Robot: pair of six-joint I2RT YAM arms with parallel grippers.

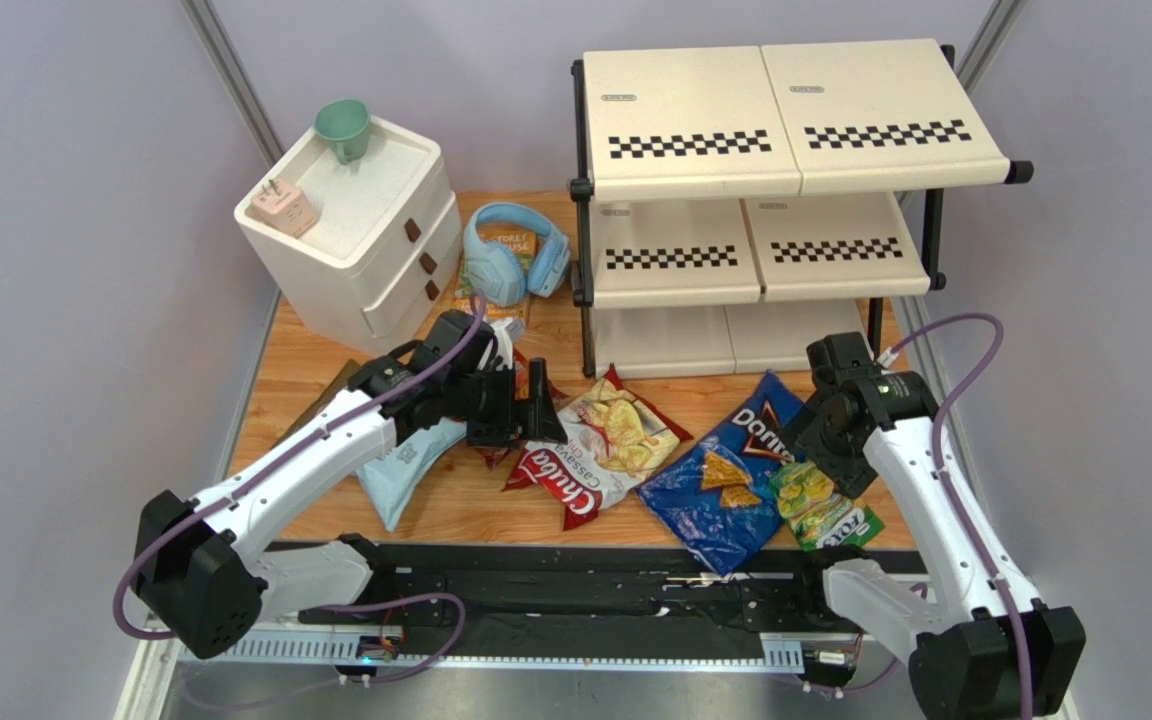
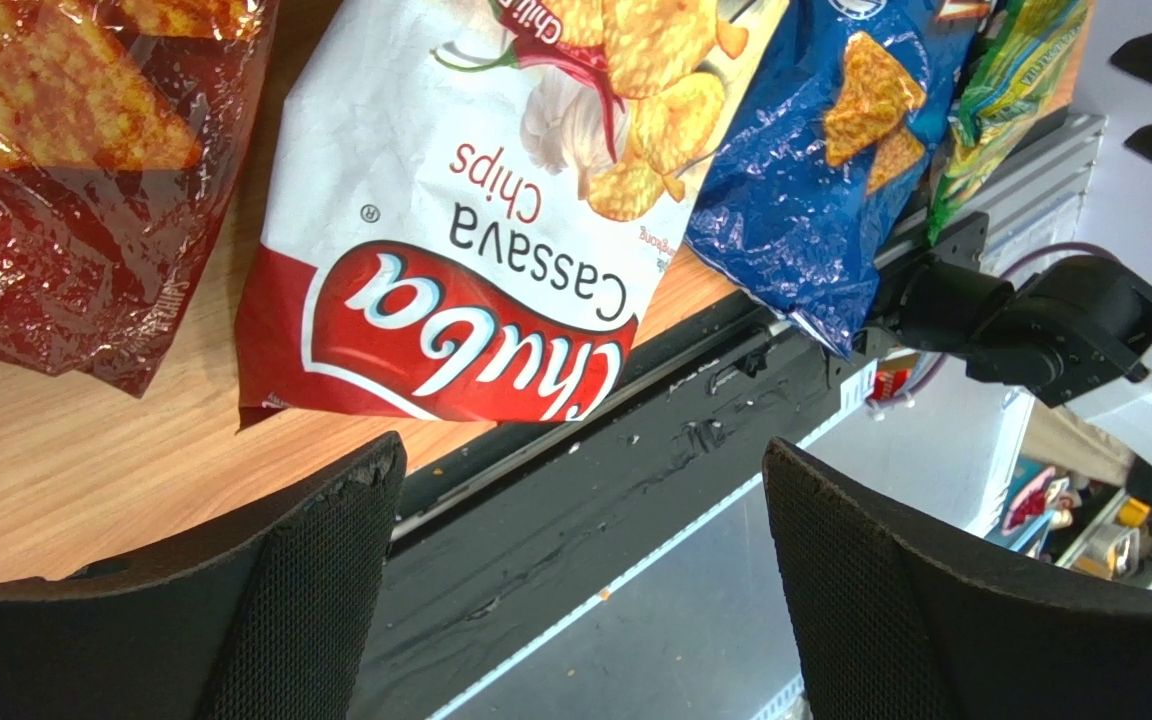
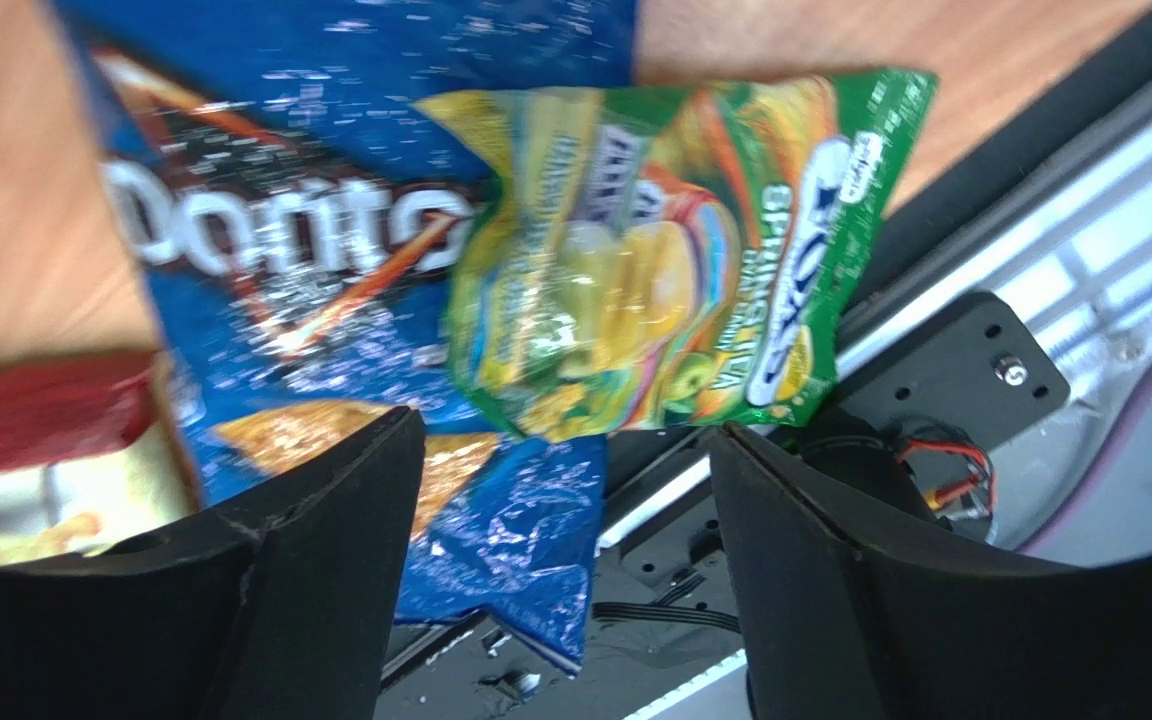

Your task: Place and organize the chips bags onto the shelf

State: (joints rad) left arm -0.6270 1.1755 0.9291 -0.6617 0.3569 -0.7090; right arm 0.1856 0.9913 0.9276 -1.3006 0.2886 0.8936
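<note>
Two arms were on record. The left arm [image 1: 312,458] reached forward and inward from its base, low over the counter [image 1: 470,510], its wrist above the left end of the bags. The left claw [image 2: 579,465] stood wide open with nothing between its fingers, poised over the near edge of the counter just short of the white-and-red bag [image 2: 447,225]. The right arm [image 1: 935,480] rose from its base and bent inward. The right claw [image 3: 564,435] was likewise wide open and held nothing, hanging above the small green-yellow bag [image 3: 657,270]; whether it touched that bag could not be determined. Chips bags counted: five, all lying on the counter in front of the shelf [image 1: 793,180]. From left to right they were the pale-blue bag [image 1: 402,473], partly under the left arm; the red Doritos bag [image 2: 56,180], beside the white-and-red one; the blue Doritos bag [image 1: 717,480]; and the green-yellow bag, overlapping the blue bag's right side at the counter's near edge. Shelf counted: one, of three tiers, standing at the far right. Other items at the far left: one white cabinet [image 1: 357,240] carrying one green cup [image 1: 342,128], one pair of blue headphones [image 1: 507,263] and one orange book [image 1: 515,237] beneath them.
</note>
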